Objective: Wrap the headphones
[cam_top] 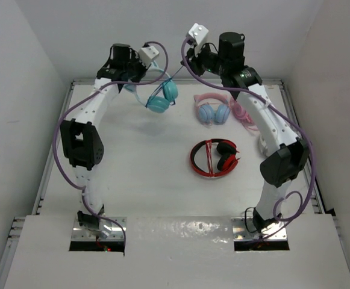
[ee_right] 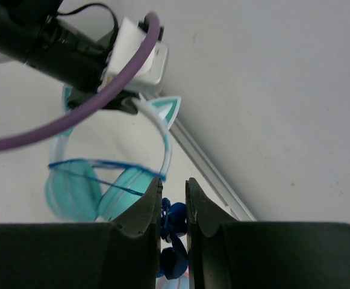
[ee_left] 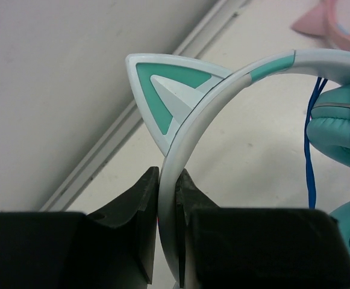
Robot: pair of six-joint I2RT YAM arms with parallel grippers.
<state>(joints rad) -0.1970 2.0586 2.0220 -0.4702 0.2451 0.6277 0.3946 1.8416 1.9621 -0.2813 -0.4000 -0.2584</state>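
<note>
**A:** What is the room like?

**B:** A white-walled enclosure (cam_top: 162, 36) closes in on the left, right and far sides. The white tabletop (cam_top: 150, 186) fills the floor of it, with a metal rail (cam_top: 45, 174) running along its left edge.

**A:** And the arms?

**B:** The left arm (cam_top: 81, 144) and right arm (cam_top: 277, 132) both rise from the near edge and reach to the far side.

**A:** Where are the headphones?

**B:** The teal headphones (cam_top: 161, 96) hang in the air over the far left of the table. On the surface lie a red-and-black pair (cam_top: 214, 156) near the middle and a pink-banded pair with blue cups (cam_top: 212, 111) farther back. An all-pink pair (cam_top: 245, 117) lies partly hidden behind the right arm.

**A:** How are they held?

**B:** The left gripper (ee_left: 168, 177) is clenched on the pale headband (ee_left: 223, 90), just below a cat ear (ee_left: 168, 90).

**A:** And the right one?

**B:** The right gripper (ee_right: 173, 189) has its jaws nearly together, pinching the blue cable (ee_right: 102, 164). The cable runs taut from the jaws across the ear cups, and a bunched length of it sits between the fingers.
</note>
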